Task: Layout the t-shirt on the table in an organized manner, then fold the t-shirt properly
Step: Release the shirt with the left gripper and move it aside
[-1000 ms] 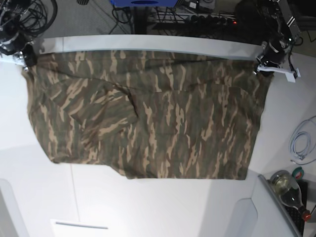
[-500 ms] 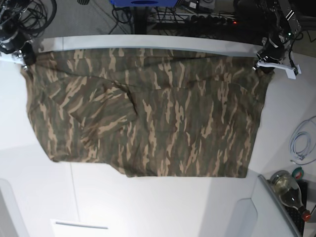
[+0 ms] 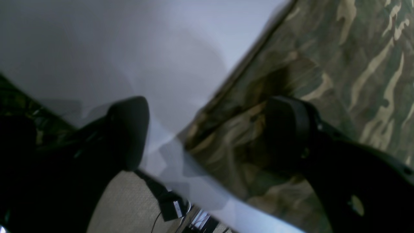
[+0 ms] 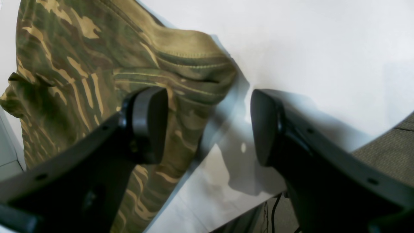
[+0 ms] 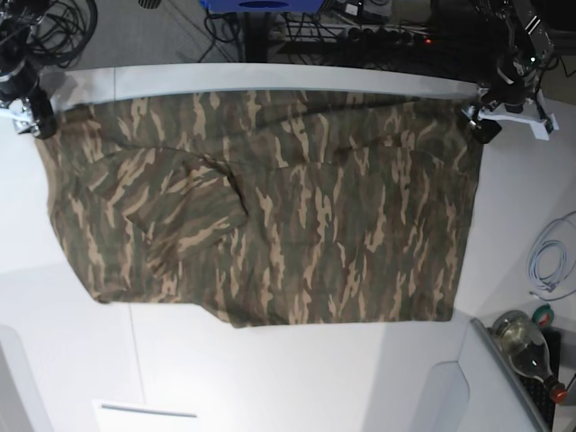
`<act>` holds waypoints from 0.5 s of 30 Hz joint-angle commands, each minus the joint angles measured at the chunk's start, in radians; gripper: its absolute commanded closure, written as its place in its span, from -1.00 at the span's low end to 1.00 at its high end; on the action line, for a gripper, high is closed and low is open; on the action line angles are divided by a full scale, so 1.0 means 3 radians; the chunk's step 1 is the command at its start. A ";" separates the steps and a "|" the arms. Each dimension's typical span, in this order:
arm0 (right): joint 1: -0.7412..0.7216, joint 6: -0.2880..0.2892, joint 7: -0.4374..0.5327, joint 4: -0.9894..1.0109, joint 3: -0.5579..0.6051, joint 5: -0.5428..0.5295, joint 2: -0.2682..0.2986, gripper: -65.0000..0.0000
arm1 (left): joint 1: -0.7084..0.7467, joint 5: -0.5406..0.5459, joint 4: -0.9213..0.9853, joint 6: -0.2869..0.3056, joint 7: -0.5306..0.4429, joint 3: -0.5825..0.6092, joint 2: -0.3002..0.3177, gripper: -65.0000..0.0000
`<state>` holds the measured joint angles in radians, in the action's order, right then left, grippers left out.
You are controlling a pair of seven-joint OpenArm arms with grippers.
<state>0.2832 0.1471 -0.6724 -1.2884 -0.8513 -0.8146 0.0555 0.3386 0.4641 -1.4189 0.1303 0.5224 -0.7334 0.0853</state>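
Both arms reach to the far edge of the worktop (image 5: 297, 378), one at each far corner of the t-shirt (image 5: 270, 207). The left tool (image 3: 207, 129) stands spread wide and grips nothing; one finger (image 3: 288, 129) hangs over the camouflage cloth, the other over bare worktop, though blur hides whether either touches. The right tool (image 4: 208, 124) is likewise released, one finger (image 4: 148, 123) over the shirt's hemmed corner. The t-shirt lies spread flat on the worktop against its far edge.

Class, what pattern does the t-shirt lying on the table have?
The t-shirt has green, brown and tan camouflage; the base view shows it best.
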 commanded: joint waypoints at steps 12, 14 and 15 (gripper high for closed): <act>0.0352 -0.0017 0.0147 -0.0904 -0.0004 0.0064 -0.0321 -0.19 | 0.0009 -0.0015 -0.1027 0.0018 -0.0061 -0.0258 0.0163 0.21; 0.0368 -0.0017 0.0198 -0.0966 0.0002 0.0069 -0.0326 -0.18 | 0.0009 -0.0020 -0.1068 0.0018 -0.0061 0.0023 0.0296 0.57; 0.0378 -0.0017 0.0223 -0.0971 0.0002 0.0069 -0.0326 -0.18 | 0.0009 -0.0025 -0.1057 0.0018 -0.0061 0.0197 0.0393 0.75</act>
<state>0.3931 0.1349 -0.6231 -1.5623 -0.8490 -0.7834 -0.0498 0.3443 0.4480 -1.7199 0.1295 0.5209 -0.6712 0.1871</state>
